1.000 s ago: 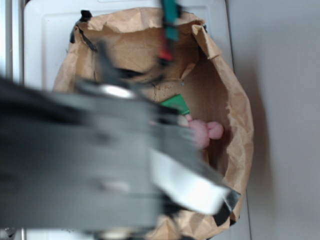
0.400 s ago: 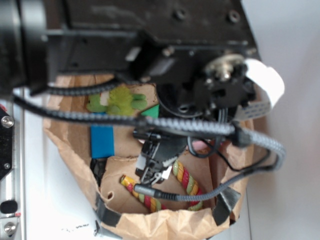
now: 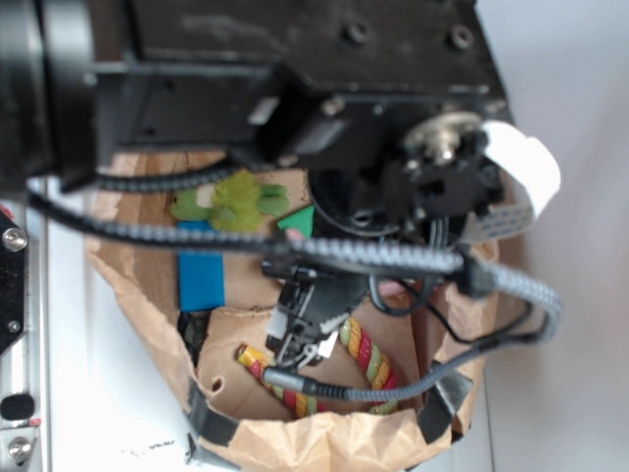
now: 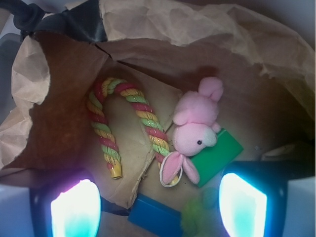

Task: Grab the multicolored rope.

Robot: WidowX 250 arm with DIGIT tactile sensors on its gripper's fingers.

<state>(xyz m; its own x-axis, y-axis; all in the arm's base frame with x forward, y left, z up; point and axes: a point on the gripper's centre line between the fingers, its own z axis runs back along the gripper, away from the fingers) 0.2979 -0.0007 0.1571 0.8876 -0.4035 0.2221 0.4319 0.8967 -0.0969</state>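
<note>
The multicolored rope [image 4: 129,124] is a thick twisted cord of red, yellow and green, bent in a U, lying on the floor of a brown paper bag [image 4: 207,29]. In the exterior view the rope [image 3: 366,356] lies at the bag's near end, partly behind the arm's cable. My gripper [image 4: 158,210] is open and empty above the bag floor; its glowing fingertips [image 4: 74,210] frame the bottom of the wrist view, short of the rope's ends. In the exterior view the gripper [image 3: 307,320] hangs just over the rope.
A pink plush rabbit [image 4: 195,131] lies against the rope's right leg, on a green block [image 4: 219,155]. A blue block [image 4: 155,217] and a green plush [image 3: 236,200] lie nearer the gripper. The bag walls rise all round. A grey braided cable [image 3: 295,246] crosses the exterior view.
The arm has swung from covering the lower left of the exterior view to hanging over the bag. In the last half second it barely moved.
</note>
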